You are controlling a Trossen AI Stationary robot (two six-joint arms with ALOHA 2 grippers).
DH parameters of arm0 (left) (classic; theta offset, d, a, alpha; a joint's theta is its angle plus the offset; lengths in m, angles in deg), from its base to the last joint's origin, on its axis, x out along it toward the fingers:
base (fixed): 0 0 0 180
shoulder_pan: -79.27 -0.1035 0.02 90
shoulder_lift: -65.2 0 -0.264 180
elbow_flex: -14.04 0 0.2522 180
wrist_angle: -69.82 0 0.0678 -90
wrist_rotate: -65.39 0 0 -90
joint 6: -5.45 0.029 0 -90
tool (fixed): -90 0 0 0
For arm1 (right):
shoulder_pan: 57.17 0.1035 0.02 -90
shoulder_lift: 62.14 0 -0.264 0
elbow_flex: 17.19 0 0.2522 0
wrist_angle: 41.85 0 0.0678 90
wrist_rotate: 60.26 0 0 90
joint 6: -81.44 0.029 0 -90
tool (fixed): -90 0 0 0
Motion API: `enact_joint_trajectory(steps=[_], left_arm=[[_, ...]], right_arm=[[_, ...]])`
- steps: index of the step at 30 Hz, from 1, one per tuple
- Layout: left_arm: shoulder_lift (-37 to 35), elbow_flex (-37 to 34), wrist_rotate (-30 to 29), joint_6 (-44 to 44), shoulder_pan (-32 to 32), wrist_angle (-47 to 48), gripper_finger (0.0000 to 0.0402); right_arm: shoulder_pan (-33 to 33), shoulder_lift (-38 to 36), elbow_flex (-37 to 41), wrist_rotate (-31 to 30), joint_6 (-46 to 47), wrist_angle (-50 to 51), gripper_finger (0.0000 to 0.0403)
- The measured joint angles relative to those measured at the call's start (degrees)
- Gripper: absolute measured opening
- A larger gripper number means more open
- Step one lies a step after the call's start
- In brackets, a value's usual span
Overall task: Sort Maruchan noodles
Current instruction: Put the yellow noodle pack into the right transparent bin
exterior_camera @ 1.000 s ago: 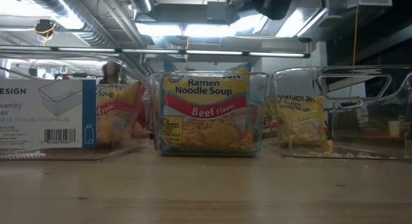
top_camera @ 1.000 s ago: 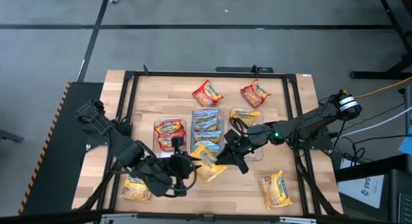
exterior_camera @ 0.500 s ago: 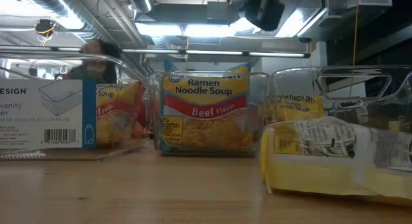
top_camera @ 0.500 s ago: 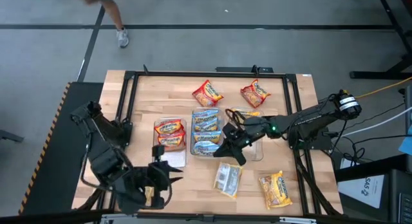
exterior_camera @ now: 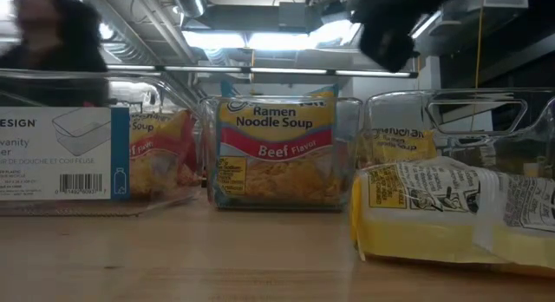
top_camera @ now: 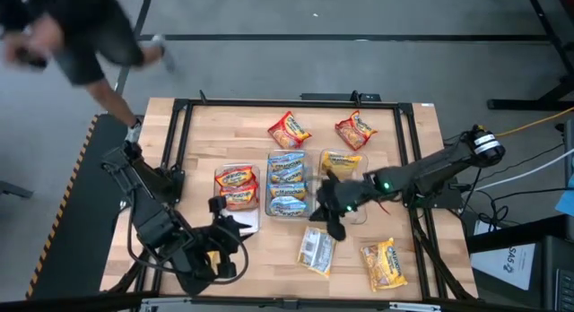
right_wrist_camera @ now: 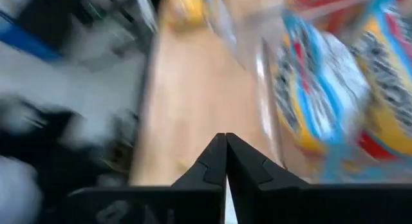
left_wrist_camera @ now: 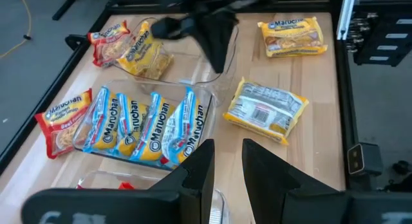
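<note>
Wooden table | right gripper pinched shut, empty | I'd reopen squarely over yellow packet | left gripper narrowly open.

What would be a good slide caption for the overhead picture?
Two robot arms sort ramen packets into clear bins; one yellow packet lies face down.

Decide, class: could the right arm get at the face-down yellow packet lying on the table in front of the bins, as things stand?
Probably yes. The face-down yellow packet lies alone on bare table, uncovered, just in front of the right gripper, whose fingers are shut and would need opening.
</note>
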Motion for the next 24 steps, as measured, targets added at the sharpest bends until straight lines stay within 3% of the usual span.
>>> enact_joint_trajectory(steps=[5, 9, 15, 20, 24], left_arm=[[0.0, 0.0, 0.0, 0.0, -0.7, 1.3, 0.0073], [0.0, 0.0, 0.0, 0.0, -1.6, 1.6, 0.0073], [0.0, 0.0, 0.3, 0.0, -3.2, 1.7, 0.0073], [0.0, 0.0, 1.4, 0.0, -4.3, 1.7, 0.0073], [0.0, 0.0, 1.6, 0.0, -4.6, 1.7, 0.0073]], right_arm=[[11.3, -0.1, -2.1, -16.9, -3.8, 13.1, 0.0008], [20.3, -0.1, -2.2, -22.5, -3.4, 15.3, 0.0003], [27.8, -0.1, -2.3, -22.5, 8.6, 18.5, 0.0015], [30.1, 1.0, -2.3, -13.7, 24.8, 24.6, 0.0044], [32.2, 3.7, -2.3, -8.5, 36.8, 33.3, 0.0092]])
